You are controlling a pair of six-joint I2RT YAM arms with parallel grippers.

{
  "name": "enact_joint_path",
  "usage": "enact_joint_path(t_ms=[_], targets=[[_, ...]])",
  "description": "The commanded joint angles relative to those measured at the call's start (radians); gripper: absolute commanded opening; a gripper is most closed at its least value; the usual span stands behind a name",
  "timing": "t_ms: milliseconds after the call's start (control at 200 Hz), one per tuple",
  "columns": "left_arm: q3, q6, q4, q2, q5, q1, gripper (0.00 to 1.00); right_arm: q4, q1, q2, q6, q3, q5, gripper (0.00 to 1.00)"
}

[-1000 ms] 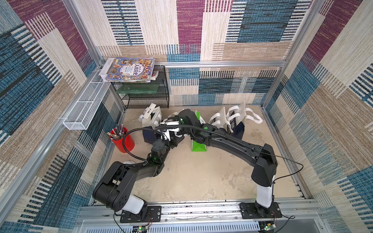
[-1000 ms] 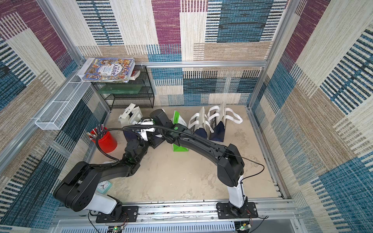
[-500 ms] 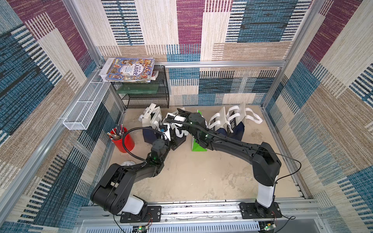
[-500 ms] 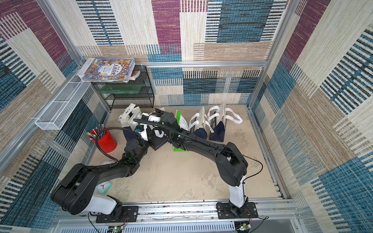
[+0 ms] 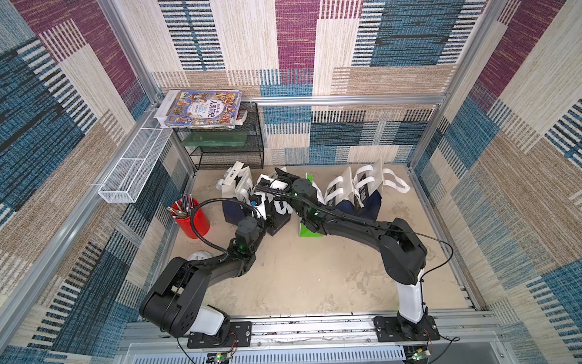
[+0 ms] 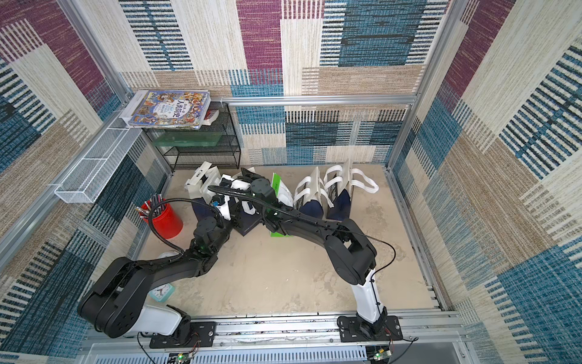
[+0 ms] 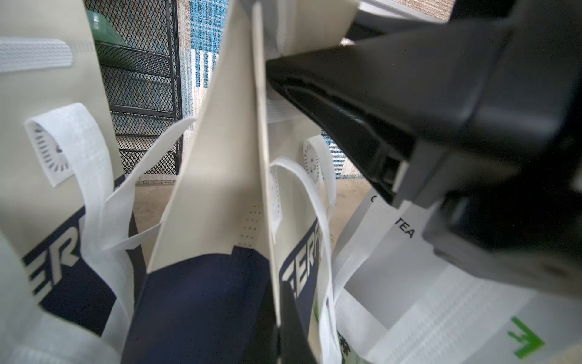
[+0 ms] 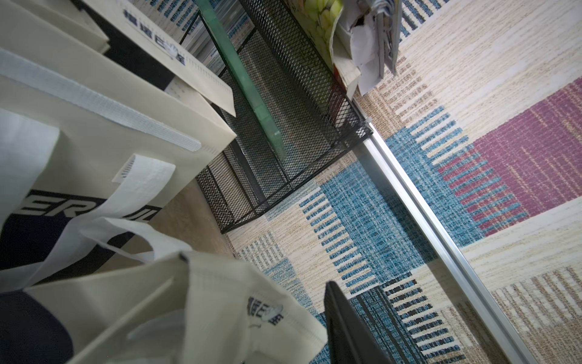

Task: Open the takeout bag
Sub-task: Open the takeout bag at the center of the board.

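Note:
The takeout bag (image 5: pixel 278 217) (image 6: pixel 248 222) is cream over navy with white handles and stands among similar bags at the back of the table. In the left wrist view my left gripper (image 7: pixel 278 302) is shut on the edge of its cream side panel (image 7: pixel 220 157), one dark finger (image 7: pixel 294 324) against the wall. In both top views the left gripper (image 5: pixel 259 206) (image 6: pixel 224 206) is at the bag's near left side. My right gripper (image 5: pixel 277 178) (image 6: pixel 244 175) hovers over the bag's top. In its wrist view it (image 8: pixel 293 309) is open. One finger (image 8: pixel 346 331) shows beside the cream flap (image 8: pixel 220 299); the flap hides the other.
More cream and navy bags stand left (image 5: pixel 234 182) and right (image 5: pixel 356 195). A green and white bag (image 5: pixel 307 228) leans under the right arm. A red pen cup (image 5: pixel 192 220), a black mesh shelf (image 5: pixel 226 148) with books (image 5: pixel 201 108), a white wire basket (image 5: pixel 132 170) and a small clock (image 6: pixel 162 291) are on the left.
The right gripper has lifted off the bag's top toward the back, and its jaws have parted. The left arm has stayed put, still clamped on the panel.

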Motion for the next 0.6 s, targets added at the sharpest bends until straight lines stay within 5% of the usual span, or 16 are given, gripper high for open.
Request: enact_joint_path(t_ms=[0,310,461,596], targets=[[-0.005,0.007,-0.041,-0.008,0.006,-0.004,0.00,0.069,-0.021,0.022,0.035,0.019,0.057,0.38],[-0.009,0.012,-0.044,-0.018,0.004,-0.004,0.00,0.001,-0.041,0.084,0.050,0.104,0.036,0.28],[-0.010,0.014,-0.046,-0.019,0.001,-0.005,0.00,-0.075,-0.044,0.111,0.045,0.167,0.042,0.00],[-0.002,0.014,-0.060,-0.013,0.000,-0.004,0.00,-0.130,-0.029,0.103,0.012,0.203,0.082,0.00]])
